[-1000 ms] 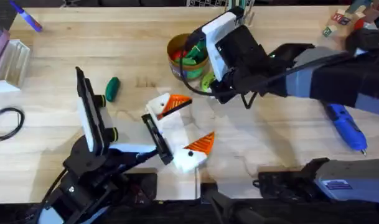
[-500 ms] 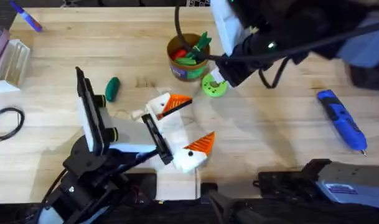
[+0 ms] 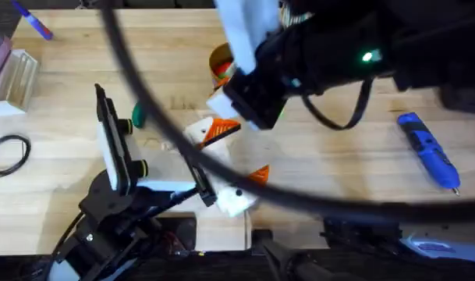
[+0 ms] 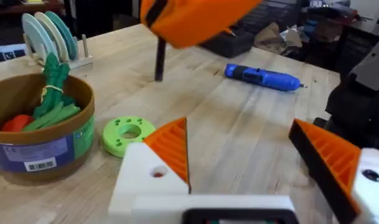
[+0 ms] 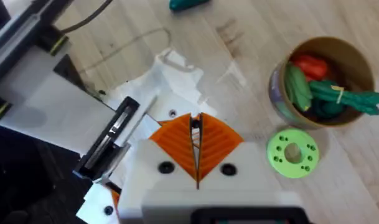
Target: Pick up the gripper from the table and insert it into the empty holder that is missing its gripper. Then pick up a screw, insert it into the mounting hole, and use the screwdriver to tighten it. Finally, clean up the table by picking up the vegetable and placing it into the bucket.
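My left gripper hangs open above the table. Each of its white finger blocks carries an orange ribbed wedge, and one block shows a small hole. My right gripper hangs high above it, pads shut on a thin dark screw. The dark green vegetable lies left of the left gripper. At the back stands the tan bucket, holding a leafy green toy and a red toy. The blue screwdriver lies at the right. A loose gripper and an empty holder are out of view.
A lime-green disc with holes lies beside the bucket. A blue-purple marker and a clear box sit at the far left, with a black cable loop nearer. My right arm looms dark under the overhead camera.
My right arm has risen from the lime disc toward the overhead camera and swung left, now covering much of the bucket. The left arm has not moved.
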Controlling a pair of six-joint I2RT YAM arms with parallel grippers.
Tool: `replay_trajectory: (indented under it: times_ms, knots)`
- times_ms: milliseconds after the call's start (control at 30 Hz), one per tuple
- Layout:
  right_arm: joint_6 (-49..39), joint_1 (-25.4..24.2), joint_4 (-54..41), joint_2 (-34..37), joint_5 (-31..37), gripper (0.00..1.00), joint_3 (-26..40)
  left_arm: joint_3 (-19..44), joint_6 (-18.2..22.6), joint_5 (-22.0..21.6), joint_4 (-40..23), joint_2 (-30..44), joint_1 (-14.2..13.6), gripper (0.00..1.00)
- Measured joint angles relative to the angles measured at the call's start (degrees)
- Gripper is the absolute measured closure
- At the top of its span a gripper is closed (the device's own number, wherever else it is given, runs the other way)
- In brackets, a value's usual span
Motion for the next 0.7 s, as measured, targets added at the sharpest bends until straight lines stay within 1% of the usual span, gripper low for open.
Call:
replay_trajectory:
  times_ms: [67,167,367,700]
  knots:
    - [0.04,1.63,0.18,0.92,-0.24,0.995,0.00,0.00,0.00,0.00,0.00,0.00,0.00,0.015]
    - [0.46,2.45,0.25,2.50,-0.84,0.995,0.00,0.00,0.00,0.00,0.00,0.02,0.00,0.015]
    - [1.14,2.62,0.64,4.72,-3.50,0.995,0.00,0.00,0.00,0.00,0.00,0.00,0.00,0.015]
    - [1.33,2.72,0.24,5.13,-4.46,0.995,0.00,0.00,0.00,0.00,0.00,0.00,0.00,0.014]
